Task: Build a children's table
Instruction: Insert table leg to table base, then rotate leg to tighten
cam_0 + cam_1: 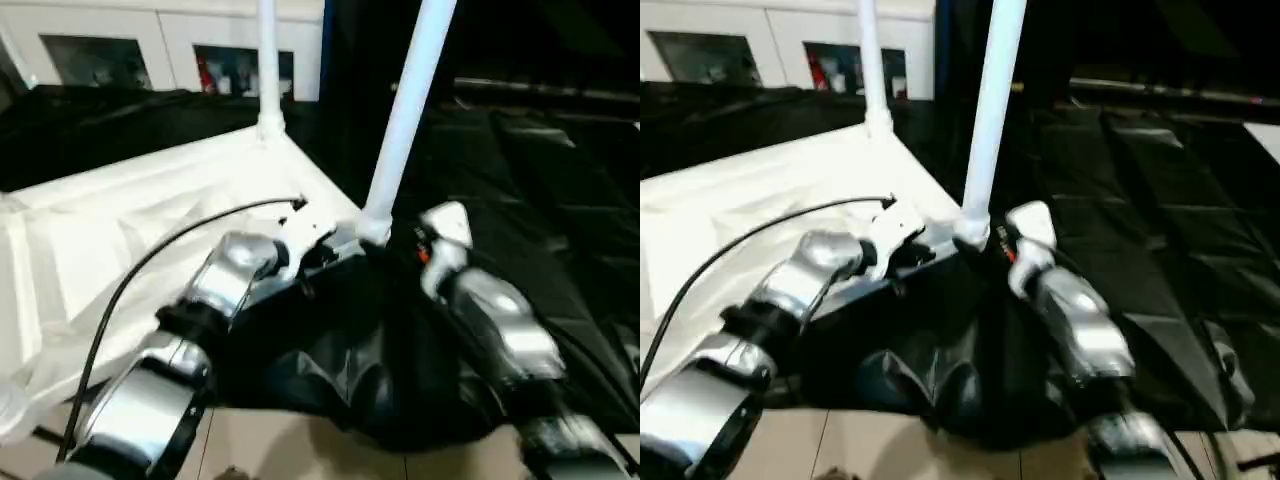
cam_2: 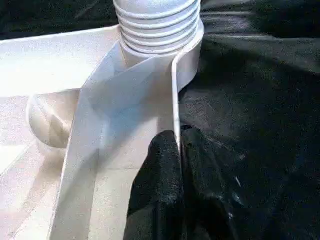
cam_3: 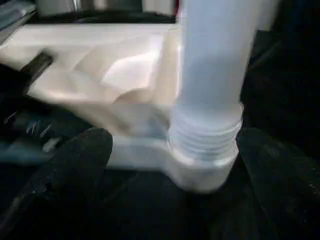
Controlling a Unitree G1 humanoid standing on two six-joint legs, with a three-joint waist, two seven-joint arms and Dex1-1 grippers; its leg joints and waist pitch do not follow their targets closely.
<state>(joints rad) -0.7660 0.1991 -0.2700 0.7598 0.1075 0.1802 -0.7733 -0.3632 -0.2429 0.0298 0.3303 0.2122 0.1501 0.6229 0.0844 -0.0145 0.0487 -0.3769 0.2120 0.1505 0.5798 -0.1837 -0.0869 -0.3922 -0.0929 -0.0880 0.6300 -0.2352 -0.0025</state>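
Two legs (image 1: 405, 120) upright, left claw (image 2: 178, 150) pinching tabletop rim (image 2: 176, 95), right claw (image 3: 172, 165) spread.

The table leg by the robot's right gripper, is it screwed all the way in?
Not fully. The near leg stands upright in its corner socket, but threads still show above the socket.

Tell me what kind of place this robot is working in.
Probably an indoor lab or workshop. The upturned table top with two legs standing in it lies on a black-draped work surface, with white cabinets against the back wall and pale floor tiles below.
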